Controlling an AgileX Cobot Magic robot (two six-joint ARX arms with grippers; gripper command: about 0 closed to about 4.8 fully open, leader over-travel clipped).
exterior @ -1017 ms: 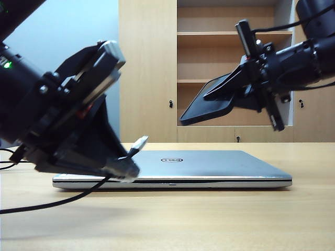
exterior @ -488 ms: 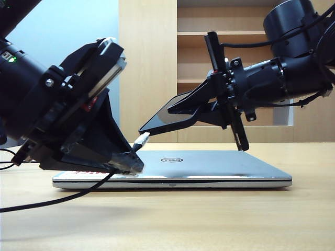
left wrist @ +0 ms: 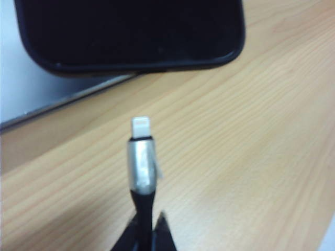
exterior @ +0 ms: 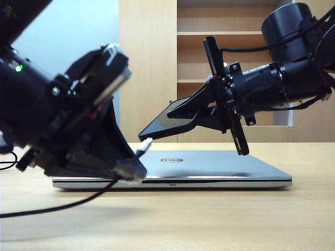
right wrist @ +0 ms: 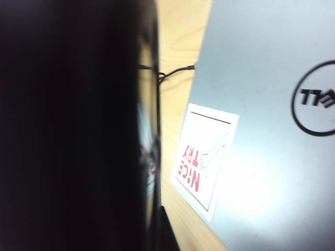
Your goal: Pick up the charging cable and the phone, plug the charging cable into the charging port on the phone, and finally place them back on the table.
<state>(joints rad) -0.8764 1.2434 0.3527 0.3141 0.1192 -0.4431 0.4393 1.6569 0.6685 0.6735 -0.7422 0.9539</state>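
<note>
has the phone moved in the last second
Yes. The phone, held by the right gripper, has come left and down toward the cable in the left gripper, judged against the shelves.

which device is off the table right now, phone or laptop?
The phone: the right pincer holds it tilted in the air above the closed silver laptop, which lies flat on the table.

Black arms (exterior: 47,120), green indicator light (exterior: 19,68), cabling.

Narrow open gap between silvery-white plug tip (left wrist: 139,127) and black slab phone (left wrist: 131,32); closed silver laptop (exterior: 209,166) lies beneath.
</note>
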